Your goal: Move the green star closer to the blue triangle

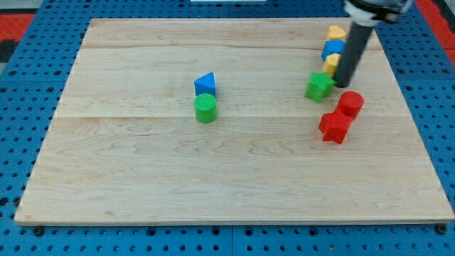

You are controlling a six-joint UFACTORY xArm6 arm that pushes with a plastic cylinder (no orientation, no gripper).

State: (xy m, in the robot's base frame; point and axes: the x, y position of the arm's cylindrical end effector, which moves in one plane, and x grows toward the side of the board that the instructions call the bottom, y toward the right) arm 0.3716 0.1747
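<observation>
The green star [319, 86] lies on the wooden surface [142, 171] toward the view's upper right, well apart from the blue triangle [205, 83], which sits near the middle of the surface. My tip [343, 85], the lower end of the dark rod, stands just beside the star on its right side, touching it or nearly so; the arm has no gripper, so there is nothing to be apart or together. Directly below the triangle, touching it, stands a green cylinder [205, 109]. Above the star, partly hidden by the rod, a yellow block [335, 33], a blue block [332, 50] and another yellow block [330, 64] form a short column. Below and to the right of the star lie a red cylinder [350, 104] and a red star-like block [334, 126], close together.
</observation>
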